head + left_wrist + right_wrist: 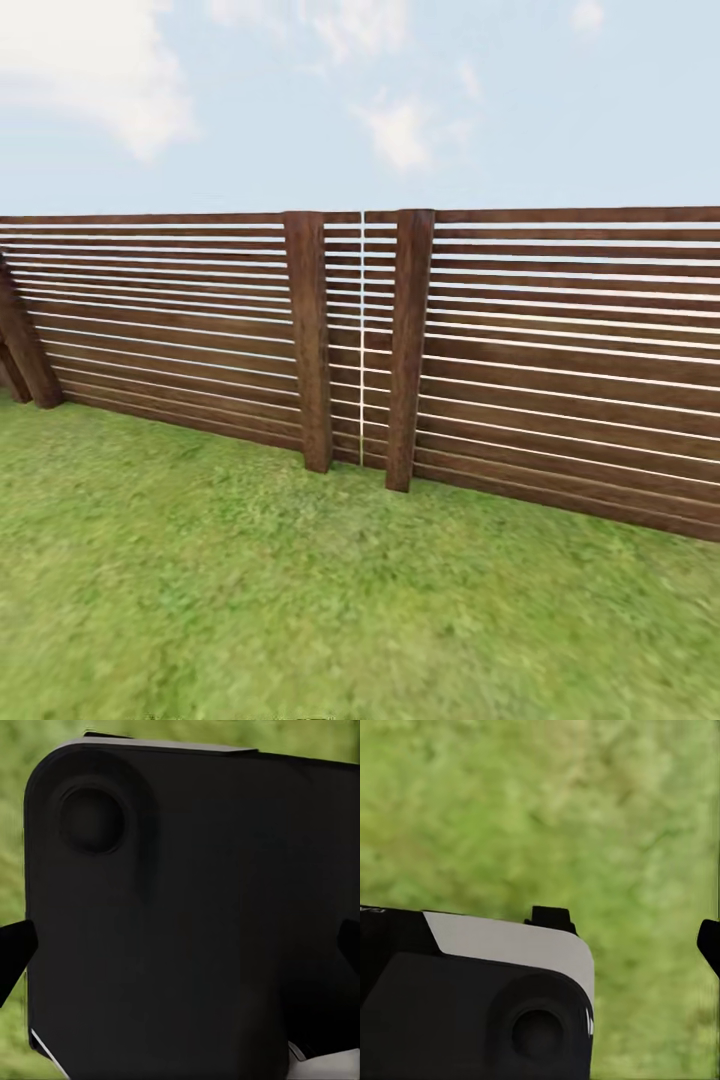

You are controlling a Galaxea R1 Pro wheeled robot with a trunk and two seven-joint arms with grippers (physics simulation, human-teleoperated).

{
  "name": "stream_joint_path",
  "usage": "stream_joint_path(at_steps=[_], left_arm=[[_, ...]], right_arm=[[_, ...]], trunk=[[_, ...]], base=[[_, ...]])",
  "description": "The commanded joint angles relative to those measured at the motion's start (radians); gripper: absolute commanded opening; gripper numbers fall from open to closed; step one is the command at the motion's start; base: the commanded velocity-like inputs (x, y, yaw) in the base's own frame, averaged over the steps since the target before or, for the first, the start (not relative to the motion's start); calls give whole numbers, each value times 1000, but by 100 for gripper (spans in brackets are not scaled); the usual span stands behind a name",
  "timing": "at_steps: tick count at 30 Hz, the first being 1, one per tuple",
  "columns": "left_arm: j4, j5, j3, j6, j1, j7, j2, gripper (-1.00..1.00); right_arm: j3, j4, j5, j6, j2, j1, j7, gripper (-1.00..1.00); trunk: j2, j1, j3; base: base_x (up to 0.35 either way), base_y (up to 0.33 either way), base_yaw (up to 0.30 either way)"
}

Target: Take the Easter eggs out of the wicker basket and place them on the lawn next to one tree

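wooden slat fence (560,360) with 2 central posts, green lawn (300,600), both claws' state unclear

A garden: green lawn (300,600) bounded by wooden slat fence (560,360)

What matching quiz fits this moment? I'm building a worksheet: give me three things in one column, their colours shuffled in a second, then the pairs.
Things:
1. fence
2. lawn
3. sky

Colours:
A. green
B. pale blue with white clouds
C. dark brown

Pairs: 1-C, 2-A, 3-B
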Motion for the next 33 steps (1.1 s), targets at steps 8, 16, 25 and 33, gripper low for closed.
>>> stream_joint_path(at_steps=[8, 16, 25, 33], left_arm=[[1, 0, -1, 0, 0, -2, 0, 100], [1, 0, -1, 0, -1, -2, 0, 100], [-1, 1, 2, 0, 0, 0, 0, 100], [-1, 1, 2, 0, 0, 0, 0, 100]], right_arm=[[-1, 0, 8, -2, -1, 0, 0, 100], [-3, 0, 9, -3, -1, 0, 0, 100], [-2, 0, 9, -1, -2, 0, 1, 100], [-1, 0, 11, 0, -3, 0, 1, 100]], trunk=[[0, 0, -5], [0, 0, -10], [0, 0, -15], [0, 0, -22]], base=[[126, -186, 291], [169, -206, 291], [31, -37, 289], [0, 0, 274]])
